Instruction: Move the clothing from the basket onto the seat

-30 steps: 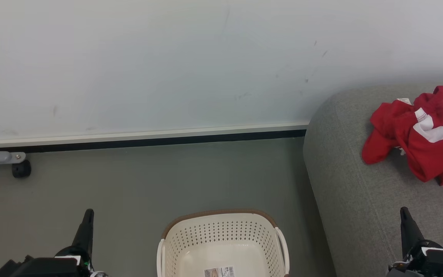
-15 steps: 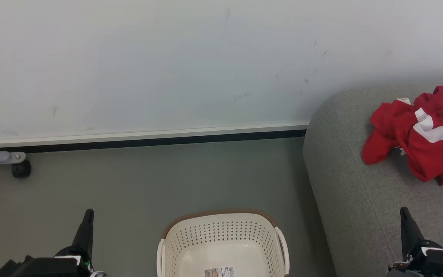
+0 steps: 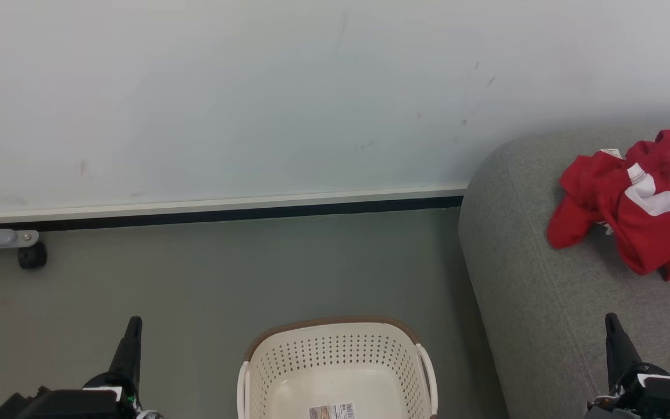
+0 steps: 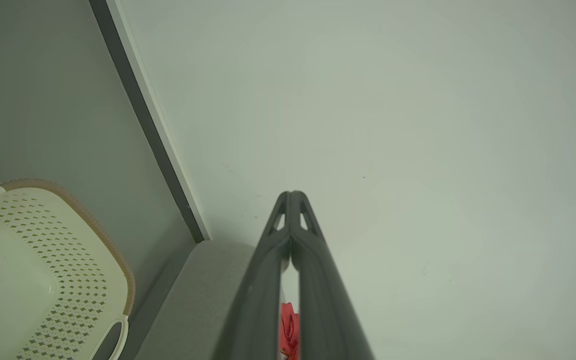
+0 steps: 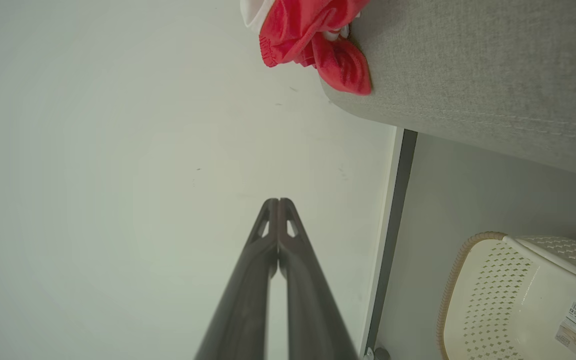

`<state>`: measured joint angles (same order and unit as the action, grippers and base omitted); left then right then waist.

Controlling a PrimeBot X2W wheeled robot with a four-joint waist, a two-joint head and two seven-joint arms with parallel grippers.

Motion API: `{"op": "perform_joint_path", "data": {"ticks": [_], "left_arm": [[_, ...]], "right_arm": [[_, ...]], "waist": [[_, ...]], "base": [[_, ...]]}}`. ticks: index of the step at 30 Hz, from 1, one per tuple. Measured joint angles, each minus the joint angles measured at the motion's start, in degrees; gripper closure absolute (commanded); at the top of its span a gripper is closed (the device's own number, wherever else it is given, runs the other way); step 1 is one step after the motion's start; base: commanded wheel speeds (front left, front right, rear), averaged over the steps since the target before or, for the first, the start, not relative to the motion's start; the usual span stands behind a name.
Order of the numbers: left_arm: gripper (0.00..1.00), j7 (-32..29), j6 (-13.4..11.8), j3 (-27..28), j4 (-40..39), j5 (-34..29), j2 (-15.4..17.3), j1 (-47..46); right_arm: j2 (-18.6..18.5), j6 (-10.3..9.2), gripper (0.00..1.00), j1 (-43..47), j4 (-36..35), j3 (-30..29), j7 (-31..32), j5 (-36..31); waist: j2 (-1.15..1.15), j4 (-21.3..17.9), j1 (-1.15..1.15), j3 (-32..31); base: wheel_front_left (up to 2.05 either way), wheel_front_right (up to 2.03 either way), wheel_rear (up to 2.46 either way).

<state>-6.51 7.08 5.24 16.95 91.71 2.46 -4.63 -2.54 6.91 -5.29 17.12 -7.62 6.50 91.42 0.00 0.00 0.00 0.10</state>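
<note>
The red clothing (image 3: 637, 209) with white stripes lies crumpled on the grey sofa seat (image 3: 550, 302) at the right; its heap (image 5: 313, 35) also appears in the right wrist view on the seat (image 5: 468, 65). The cream basket (image 3: 338, 372) stands on the floor at bottom centre with nothing in it but its sticker label (image 3: 331, 411). My left gripper (image 3: 134, 322) points up at lower left, shut with nothing held. My right gripper (image 3: 610, 319) is over the seat's front part, shut with nothing held. In the wrist views both pairs of fingertips meet: left gripper (image 4: 291, 194), right gripper (image 5: 278, 201).
A pale wall with a white and black skirting board (image 3: 213, 209) runs behind the grey floor (image 3: 224, 273). A grey bar with a black caster wheel (image 3: 32, 255) sticks in at the far left.
</note>
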Motion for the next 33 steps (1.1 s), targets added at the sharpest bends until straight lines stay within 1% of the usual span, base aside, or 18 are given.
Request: {"op": "perform_joint_path", "data": {"ticks": [33], "left_arm": [[1.0,0.0,0.0,0.0,0.0,0.0,0.0,0.0]], "right_arm": [[0.0,0.0,1.0,0.0,0.0,0.0,0.0,0.0]], "waist": [[0.0,0.0,0.0,0.0]], "base": [[0.0,0.0,0.0]]}}
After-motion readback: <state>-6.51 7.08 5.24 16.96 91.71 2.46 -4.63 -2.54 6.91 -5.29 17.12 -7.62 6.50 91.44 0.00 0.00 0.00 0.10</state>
